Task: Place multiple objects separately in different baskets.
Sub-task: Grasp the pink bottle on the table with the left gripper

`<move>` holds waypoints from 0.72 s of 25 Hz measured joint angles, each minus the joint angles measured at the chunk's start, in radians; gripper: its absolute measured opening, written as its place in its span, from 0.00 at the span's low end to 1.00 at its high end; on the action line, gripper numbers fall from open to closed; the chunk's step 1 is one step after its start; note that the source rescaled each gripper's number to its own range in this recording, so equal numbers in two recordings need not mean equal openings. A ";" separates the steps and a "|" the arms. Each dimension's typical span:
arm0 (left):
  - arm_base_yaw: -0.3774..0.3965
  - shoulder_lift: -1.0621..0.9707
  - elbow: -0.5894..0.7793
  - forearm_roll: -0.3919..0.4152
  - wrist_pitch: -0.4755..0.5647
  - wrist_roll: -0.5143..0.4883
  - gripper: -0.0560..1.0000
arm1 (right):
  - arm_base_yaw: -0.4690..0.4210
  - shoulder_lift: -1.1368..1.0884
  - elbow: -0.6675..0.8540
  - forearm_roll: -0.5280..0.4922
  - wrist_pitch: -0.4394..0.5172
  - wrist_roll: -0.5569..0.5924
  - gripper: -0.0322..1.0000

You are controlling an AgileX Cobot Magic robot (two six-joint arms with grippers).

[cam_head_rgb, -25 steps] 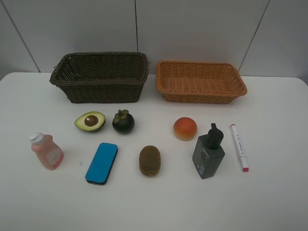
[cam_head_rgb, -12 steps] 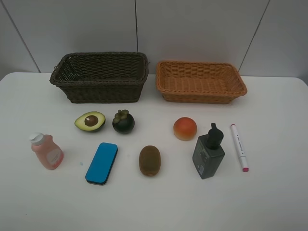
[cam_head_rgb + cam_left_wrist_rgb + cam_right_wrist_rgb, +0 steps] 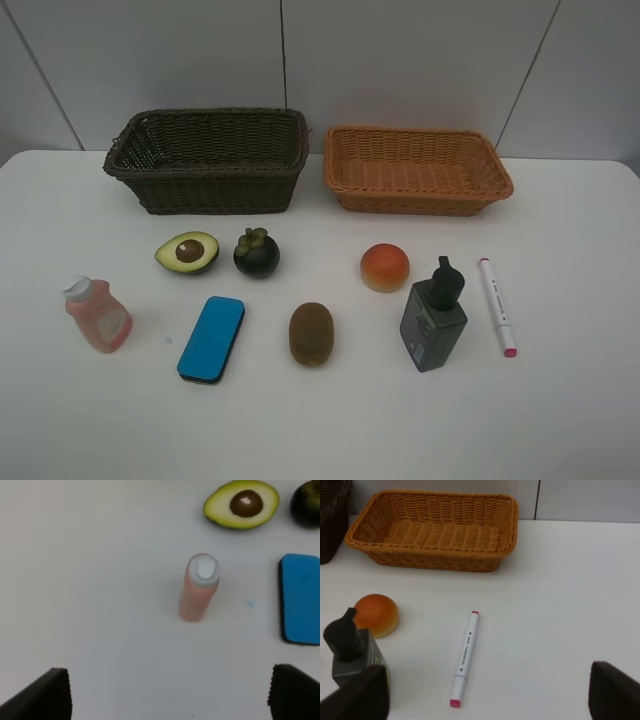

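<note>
The left wrist view's edge crops the mangosteen (image 3: pixel 307 502) beside the avocado half (image 3: pixel 241 504), and the blue eraser (image 3: pixel 301 597). The right wrist view crops the dark basket (image 3: pixel 332 517), and a finger (image 3: pixel 360 695) of the right pincer (image 3: pixel 482 692) hides the base of the pump bottle (image 3: pixel 349 652).

Both baskets are woven wicker, rough and ribbed. The dark brown basket (image 3: pixel 210 190) looks matt, while the orange-tan basket (image 3: pixel 410 203) has a slight sheen. The tabletop (image 3: pixel 320 430) is smooth matt white. The pink bottle (image 3: pixel 98 316) looks like plastic with a white plastic cap. The pump bottle (image 3: pixel 433 326) is dark plastic, kinda semi-gloss. The blue eraser (image 3: pixel 212 338) is smooth and matt. The kiwi (image 3: pixel 311 333) looks dull and fuzzy, the mangosteen (image 3: pixel 257 256) has a bit of shine, and the peach (image 3: pixel 385 267) is smooth. The marker (image 3: pixel 497 306) is smooth white plastic.
</note>
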 joint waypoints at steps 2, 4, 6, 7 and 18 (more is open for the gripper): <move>0.000 0.123 -0.038 0.010 -0.006 0.005 0.98 | 0.000 0.000 0.000 0.000 0.000 0.000 1.00; 0.000 0.260 -0.082 0.013 -0.010 0.025 0.98 | 0.000 0.000 0.000 0.000 0.000 -0.001 1.00; 0.000 0.384 -0.124 0.013 -0.010 0.054 0.98 | 0.000 0.000 0.000 0.000 0.000 -0.001 1.00; 0.000 0.449 -0.143 0.013 -0.009 0.071 0.98 | 0.000 0.000 0.000 0.000 0.000 -0.001 1.00; 0.000 0.948 -0.230 -0.099 -0.035 0.161 0.98 | 0.000 0.000 0.000 0.000 0.000 -0.001 1.00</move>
